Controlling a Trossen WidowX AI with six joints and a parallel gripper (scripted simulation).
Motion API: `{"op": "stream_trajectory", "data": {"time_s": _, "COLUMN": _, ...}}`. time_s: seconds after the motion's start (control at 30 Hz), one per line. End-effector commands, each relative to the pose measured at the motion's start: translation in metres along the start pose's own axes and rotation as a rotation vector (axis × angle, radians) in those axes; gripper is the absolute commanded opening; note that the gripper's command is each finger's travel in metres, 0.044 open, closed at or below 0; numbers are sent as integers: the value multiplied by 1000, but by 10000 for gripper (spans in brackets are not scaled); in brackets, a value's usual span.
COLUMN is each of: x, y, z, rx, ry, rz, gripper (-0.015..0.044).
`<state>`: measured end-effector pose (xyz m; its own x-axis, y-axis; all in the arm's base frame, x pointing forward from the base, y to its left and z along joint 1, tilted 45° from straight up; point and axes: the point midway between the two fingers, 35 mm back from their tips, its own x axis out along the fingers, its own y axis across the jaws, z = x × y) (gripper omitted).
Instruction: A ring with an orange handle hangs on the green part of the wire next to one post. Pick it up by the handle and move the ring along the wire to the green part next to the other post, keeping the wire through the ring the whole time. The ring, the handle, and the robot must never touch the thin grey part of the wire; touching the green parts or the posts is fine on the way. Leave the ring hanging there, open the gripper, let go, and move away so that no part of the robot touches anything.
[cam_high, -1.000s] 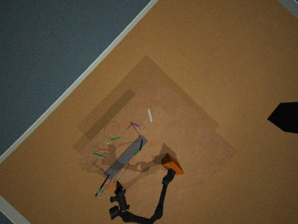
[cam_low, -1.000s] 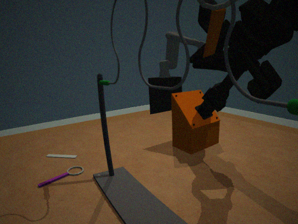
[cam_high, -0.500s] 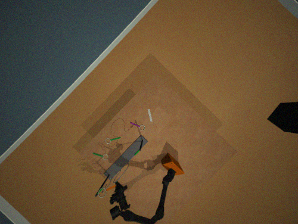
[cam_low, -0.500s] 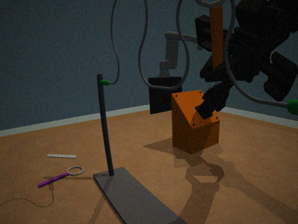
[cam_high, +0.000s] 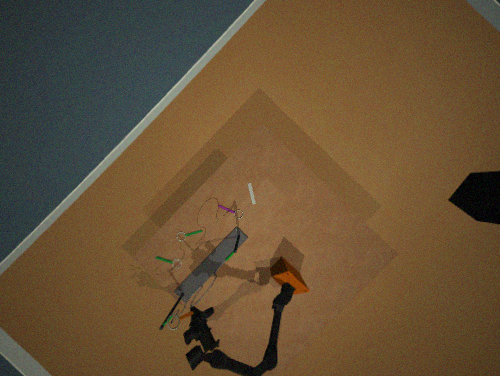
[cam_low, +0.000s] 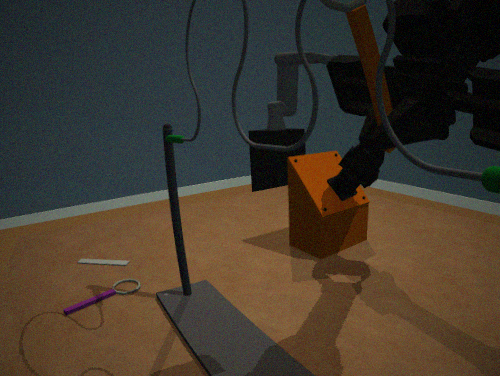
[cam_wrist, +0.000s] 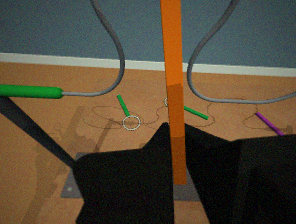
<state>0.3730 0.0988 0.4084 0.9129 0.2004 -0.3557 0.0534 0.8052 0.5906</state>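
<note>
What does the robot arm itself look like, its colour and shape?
The arm is matte black all over: slim blocky links with chunky joints, rising from an orange wedge-shaped base with small dark screws at its corners. The gripper shows as broad, angular black fingers. No markings are visible.

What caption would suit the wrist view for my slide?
End effector gripping the upright orange handle, grey wire looping behind, spare rings on the floor.

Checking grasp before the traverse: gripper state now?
Gripper: closed on the orange handle, which stands upright between its fingers.
</note>
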Motion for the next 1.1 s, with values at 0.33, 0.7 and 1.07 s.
{"op": "stream_trajectory", "data": {"time_s": 0.33, "x": 0, "y": 22, "z": 3, "rx": 295, "ry": -26, "rz": 179, "gripper": -150}}
{"op": "stream_trajectory", "data": {"time_s": 0.7, "x": -3, "y": 38, "z": 9, "rx": 523, "ry": -48, "rz": 316, "gripper": -150}}
{"op": "stream_trajectory", "data": {"time_s": 1.07, "x": -7, "y": 51, "z": 19, "rx": 751, "ry": -73, "rz": 451, "gripper": -150}}
